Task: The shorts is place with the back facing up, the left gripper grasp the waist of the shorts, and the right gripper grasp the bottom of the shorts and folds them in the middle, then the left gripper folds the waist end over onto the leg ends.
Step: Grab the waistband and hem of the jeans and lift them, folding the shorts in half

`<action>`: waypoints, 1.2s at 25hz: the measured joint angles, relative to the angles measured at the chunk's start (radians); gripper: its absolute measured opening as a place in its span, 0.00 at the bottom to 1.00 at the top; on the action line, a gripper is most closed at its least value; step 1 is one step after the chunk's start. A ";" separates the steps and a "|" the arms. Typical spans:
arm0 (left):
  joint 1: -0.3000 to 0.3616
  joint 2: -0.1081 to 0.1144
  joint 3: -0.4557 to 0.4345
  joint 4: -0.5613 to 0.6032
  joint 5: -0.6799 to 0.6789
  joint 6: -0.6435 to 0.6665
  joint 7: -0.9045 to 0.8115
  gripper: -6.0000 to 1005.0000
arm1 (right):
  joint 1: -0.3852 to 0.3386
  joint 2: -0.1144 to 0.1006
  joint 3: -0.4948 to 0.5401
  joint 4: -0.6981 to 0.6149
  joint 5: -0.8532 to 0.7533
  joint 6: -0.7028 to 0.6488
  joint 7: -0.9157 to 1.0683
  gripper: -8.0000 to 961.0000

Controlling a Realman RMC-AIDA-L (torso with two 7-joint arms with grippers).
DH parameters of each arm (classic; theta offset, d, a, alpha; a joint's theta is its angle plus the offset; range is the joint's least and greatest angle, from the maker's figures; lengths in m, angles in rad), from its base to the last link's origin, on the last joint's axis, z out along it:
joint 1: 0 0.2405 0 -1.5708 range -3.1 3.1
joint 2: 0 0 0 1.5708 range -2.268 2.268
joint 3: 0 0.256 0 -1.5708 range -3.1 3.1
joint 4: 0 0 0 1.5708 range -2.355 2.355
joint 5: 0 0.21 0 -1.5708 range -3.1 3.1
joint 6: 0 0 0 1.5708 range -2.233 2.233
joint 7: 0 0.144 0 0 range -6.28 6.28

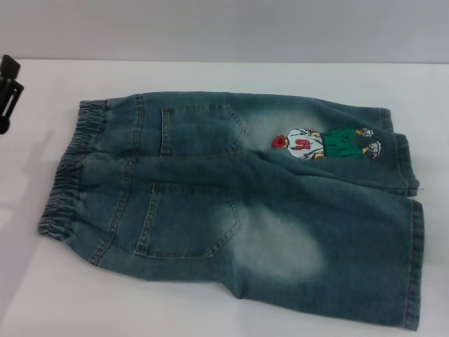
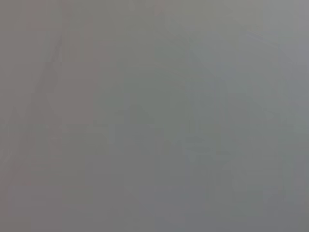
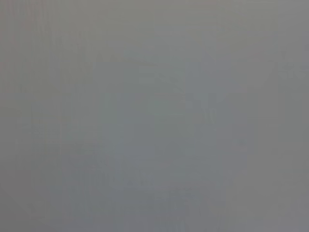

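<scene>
Head view: denim shorts (image 1: 266, 210) lie flat on a white table (image 1: 224, 309), back side up, both patch pockets showing. Their ruffled elastic waist (image 1: 66, 175) points to the robot's left; the leg ends (image 1: 414, 246) point right, one beside a cartoon figure patch (image 1: 326, 142). At the far left edge sits the left gripper (image 1: 8, 91), clear of the cloth; whether its jaws are open cannot be told. Both wrist views show only blank grey.

Bright, even light falls on the white bench (image 1: 210, 309), which looks washed out and slightly hazy in the head view. The faded blue-green denim shorts (image 1: 238, 210) appear soft, with faint shadows beside the ruffled waistband. Both wrist views are featureless grey blur.
</scene>
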 joint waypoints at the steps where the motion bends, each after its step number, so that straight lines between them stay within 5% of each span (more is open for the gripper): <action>1: 0.001 0.001 0.011 0.004 0.000 0.000 -0.003 0.81 | -0.001 0.000 0.000 0.001 0.000 0.000 0.000 0.54; 14: -0.007 0.037 0.224 0.144 0.000 -0.059 -0.252 0.80 | -0.001 0.001 0.000 0.028 -0.001 0.001 0.001 0.54; 21: -0.068 0.085 0.274 0.201 0.060 -0.098 -0.418 0.79 | -0.011 0.002 0.000 0.034 0.003 0.010 0.002 0.54; 30: -0.145 0.194 0.249 0.343 0.340 -0.139 -0.786 0.78 | -0.008 0.002 0.000 0.034 0.004 0.043 0.002 0.54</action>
